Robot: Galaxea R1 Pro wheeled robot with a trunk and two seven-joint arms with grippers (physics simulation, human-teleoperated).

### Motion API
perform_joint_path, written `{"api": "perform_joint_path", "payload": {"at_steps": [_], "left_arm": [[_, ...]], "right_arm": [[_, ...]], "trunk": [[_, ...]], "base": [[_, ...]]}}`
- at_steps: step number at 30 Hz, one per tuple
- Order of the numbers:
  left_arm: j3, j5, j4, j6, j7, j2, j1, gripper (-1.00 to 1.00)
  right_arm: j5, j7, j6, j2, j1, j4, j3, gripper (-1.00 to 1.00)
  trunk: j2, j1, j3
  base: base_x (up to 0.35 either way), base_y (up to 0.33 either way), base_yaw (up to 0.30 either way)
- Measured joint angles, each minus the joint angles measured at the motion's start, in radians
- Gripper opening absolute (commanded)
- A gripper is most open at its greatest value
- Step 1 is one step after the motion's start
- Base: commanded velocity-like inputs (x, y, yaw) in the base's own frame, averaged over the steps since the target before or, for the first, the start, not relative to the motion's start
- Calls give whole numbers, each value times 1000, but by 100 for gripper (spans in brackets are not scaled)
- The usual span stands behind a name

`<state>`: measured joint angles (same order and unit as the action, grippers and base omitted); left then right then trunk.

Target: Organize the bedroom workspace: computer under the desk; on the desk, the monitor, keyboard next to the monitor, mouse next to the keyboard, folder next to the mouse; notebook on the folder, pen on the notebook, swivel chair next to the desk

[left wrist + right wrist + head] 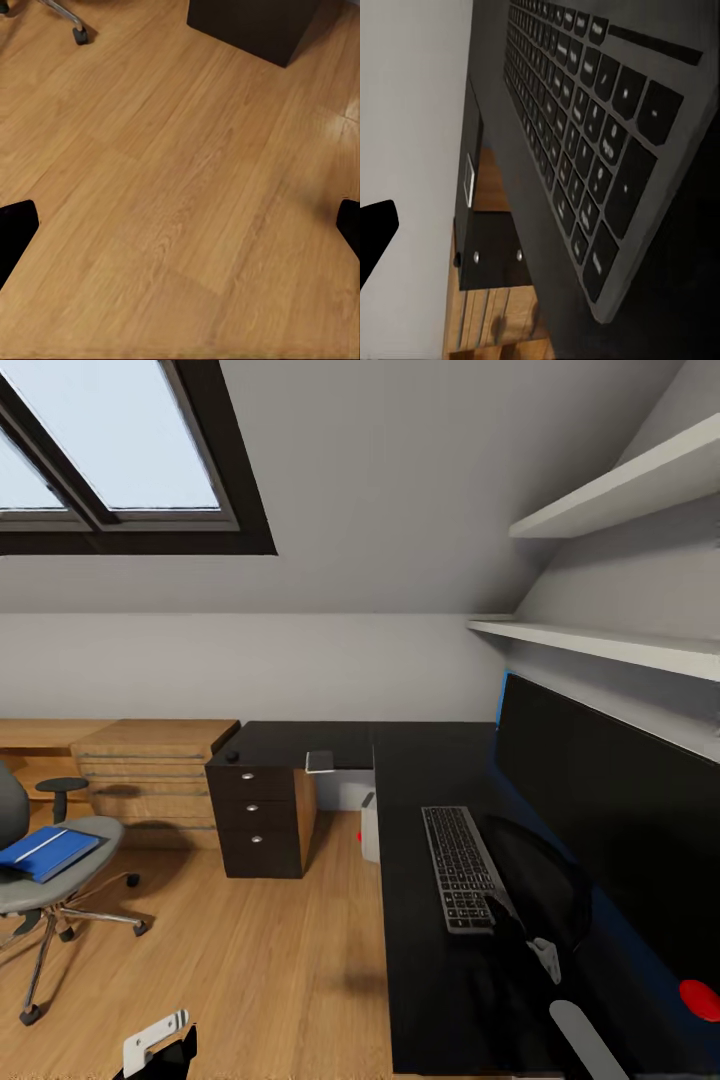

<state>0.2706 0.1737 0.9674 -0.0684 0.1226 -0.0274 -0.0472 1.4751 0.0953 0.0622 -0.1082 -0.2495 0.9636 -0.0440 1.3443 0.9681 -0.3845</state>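
An attic bedroom with a sloped ceiling, a skylight (110,450) and a plank floor (260,960); a black L-shaped tabletop (420,960) runs along the right wall under two white shelves (600,645). The monitor (610,800) stands on the tabletop against the wall, and the keyboard (458,868) lies flat just in front of it. A red item (700,1000) sits near the monitor's near end; I cannot tell what it is. A black drawer unit (258,820) stands under the far wing of the tabletop. The swivel chair (50,880) sits well apart from the desk at the left, with the blue folder (48,852) on its seat.

The right arm (585,1040) reaches up over the tabletop, its gripper (540,955) at the keyboard's near end, the camera tilted close along the keys (585,150); whether those jaws are spread or pinching I cannot tell. The left gripper (180,225) hangs low over bare floor, jaws spread wide.
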Motion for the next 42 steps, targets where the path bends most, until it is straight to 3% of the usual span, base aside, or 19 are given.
{"api": "perform_joint_path", "payload": {"at_steps": [18,21,24,27,28,29,32,34,36,41,42], "left_arm": [[0,1,-1,-2,0,0,0,100],[0,0,-1,-2,0,0,0,100],[0,0,-1,-2,0,-1,0,100],[0,-1,-3,-2,1,-1,0,100],[-1,-1,-4,-2,1,-1,0,100],[-2,-1,-4,-3,1,-1,0,100],[-4,-3,-6,-4,1,-1,0,100],[-5,-2,-7,-5,1,-1,0,100],[-7,-2,-17,-4,1,-1,0,100],[-8,-2,-32,-1,1,-3,0,100],[-8,-2,-33,-1,1,-3,0,100]], "right_arm": [[-5,-2,-1,0,0,1,-8,100],[-26,-2,-2,2,0,1,-15,100],[-94,-5,-2,8,0,1,-27,100],[-207,-32,-3,43,-1,1,-40,100],[-268,-53,-3,61,-1,1,-43,100],[-303,-65,-3,72,-2,1,-45,100],[-540,-135,-4,139,-9,-2,-49,100],[-625,-155,-5,161,-11,-4,-48,100],[-770,-184,-5,194,-13,-13,-49,100],[-976,-203,-20,215,-14,-86,-49,100],[-993,-204,-28,216,-14,-113,-50,100]], "trunk": [[0,0,0],[0,0,0],[0,0,0],[0,0,0],[0,0,0],[0,0,0],[0,0,0],[0,0,0],[0,0,0],[0,-1,0],[0,-1,0]], "base": [[-332,0,0],[-334,0,0],[-334,0,0],[-334,0,0],[-334,0,0],[-334,0,0],[-324,0,0],[-229,0,0],[-106,0,0],[-35,0,0],[-10,0,0]]}}
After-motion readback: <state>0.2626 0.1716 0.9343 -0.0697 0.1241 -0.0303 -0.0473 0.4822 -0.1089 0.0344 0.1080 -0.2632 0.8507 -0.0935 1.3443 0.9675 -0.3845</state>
